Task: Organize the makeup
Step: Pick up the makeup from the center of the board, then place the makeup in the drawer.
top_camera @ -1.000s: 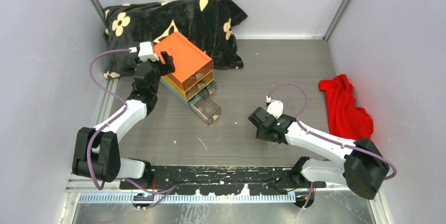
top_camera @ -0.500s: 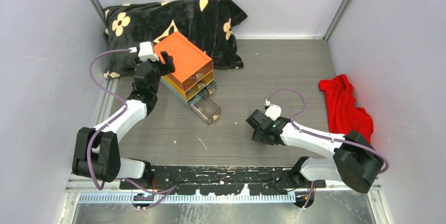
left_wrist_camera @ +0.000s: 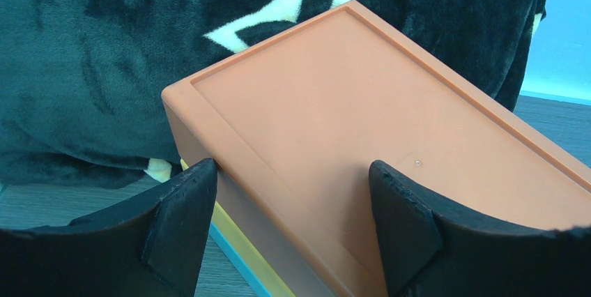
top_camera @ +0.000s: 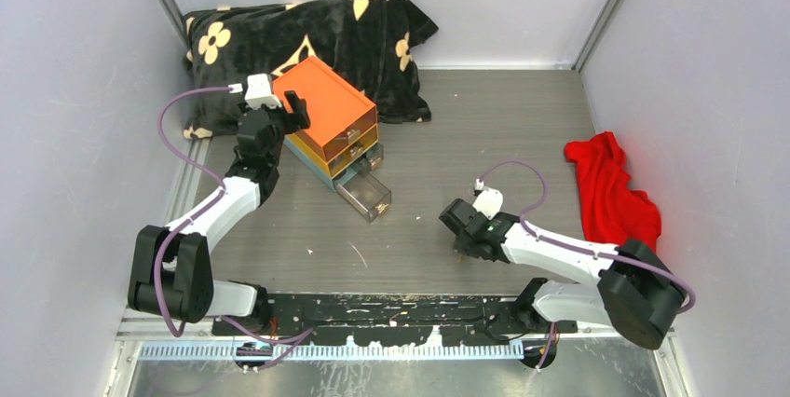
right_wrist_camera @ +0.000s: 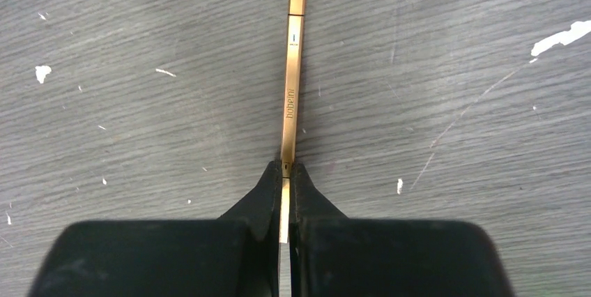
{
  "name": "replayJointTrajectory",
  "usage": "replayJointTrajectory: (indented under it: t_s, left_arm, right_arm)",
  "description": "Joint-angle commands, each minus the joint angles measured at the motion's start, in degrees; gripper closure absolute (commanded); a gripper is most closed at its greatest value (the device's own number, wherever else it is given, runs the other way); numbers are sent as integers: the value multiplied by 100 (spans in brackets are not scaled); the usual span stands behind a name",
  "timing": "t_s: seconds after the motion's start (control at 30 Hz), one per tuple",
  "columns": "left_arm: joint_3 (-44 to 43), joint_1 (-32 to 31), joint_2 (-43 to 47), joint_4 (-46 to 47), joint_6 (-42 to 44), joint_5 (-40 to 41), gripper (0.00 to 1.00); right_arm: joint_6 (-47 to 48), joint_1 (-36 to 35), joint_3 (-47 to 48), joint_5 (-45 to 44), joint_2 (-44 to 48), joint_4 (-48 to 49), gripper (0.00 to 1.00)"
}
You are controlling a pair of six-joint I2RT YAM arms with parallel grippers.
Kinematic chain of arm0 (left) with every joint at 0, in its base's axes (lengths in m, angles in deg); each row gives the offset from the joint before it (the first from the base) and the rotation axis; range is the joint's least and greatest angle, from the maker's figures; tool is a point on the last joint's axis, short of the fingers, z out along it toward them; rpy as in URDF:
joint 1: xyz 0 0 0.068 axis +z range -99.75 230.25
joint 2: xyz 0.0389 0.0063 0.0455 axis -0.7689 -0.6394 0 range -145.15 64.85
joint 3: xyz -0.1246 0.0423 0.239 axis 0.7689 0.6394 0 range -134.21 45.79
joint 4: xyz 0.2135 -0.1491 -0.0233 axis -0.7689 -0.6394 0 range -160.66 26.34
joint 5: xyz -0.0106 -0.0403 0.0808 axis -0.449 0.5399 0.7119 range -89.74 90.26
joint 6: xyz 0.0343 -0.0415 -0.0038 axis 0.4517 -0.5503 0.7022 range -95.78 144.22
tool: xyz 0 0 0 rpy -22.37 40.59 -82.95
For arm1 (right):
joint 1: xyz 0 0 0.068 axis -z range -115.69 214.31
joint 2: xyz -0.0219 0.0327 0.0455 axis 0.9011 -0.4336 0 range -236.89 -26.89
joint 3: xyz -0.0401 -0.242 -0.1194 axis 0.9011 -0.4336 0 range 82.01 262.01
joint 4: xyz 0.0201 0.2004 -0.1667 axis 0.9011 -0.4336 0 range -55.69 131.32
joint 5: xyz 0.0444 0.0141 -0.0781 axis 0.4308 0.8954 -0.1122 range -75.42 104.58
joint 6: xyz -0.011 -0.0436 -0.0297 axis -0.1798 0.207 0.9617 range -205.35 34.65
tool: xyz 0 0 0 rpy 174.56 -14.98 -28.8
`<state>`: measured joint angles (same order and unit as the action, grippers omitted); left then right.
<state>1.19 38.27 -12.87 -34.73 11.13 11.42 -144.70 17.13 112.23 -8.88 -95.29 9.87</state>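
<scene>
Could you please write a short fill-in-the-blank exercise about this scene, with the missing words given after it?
1. The ___ pincer is shut on the thin gold brush.
2. The left pincer straddles a corner of the box, whose top is ___.
3. The box's lowest drawer stands ___.
4. The ___ cloth lies beside the right arm.
Missing words: right; orange; open; red.

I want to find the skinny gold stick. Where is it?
The gold stick lies on the grey table, front right in the top view, pinched at one end by the right gripper.
</scene>
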Motion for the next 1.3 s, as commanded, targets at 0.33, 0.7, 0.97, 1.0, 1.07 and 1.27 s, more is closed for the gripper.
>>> replayJointTrajectory:
  t_s: [0.33, 0.7, 0.97, 1.0, 1.07, 1.27]
  left_arm:
    - [373, -152, -360, -1579, 331, -713, 23]
    - [392, -155, -343, -1565, 315, -713, 23]
    - [382, -155, -346, -1570, 321, -714, 23]
    - [382, -155, -346, -1566, 316, -719, 23]
    - [382, -153, -346, -1566, 316, -715, 23]
    - [391, -152, -345, -1566, 315, -720, 23]
  right_arm:
    - [3063, -124, 2670, 1228, -526, -1234, 99]
    - [3286, -82, 3682, 2891, -1393, -137, 99]
    - [3294, 95, 4281, 3843, -2002, 219, 99]
    - [3290, 129, 4332, 3958, -2048, 252, 99]
    - [3285, 161, 4446, 4065, -2143, 271, 99]
    - [3221, 205, 4575, 4502, -2477, 332, 99]
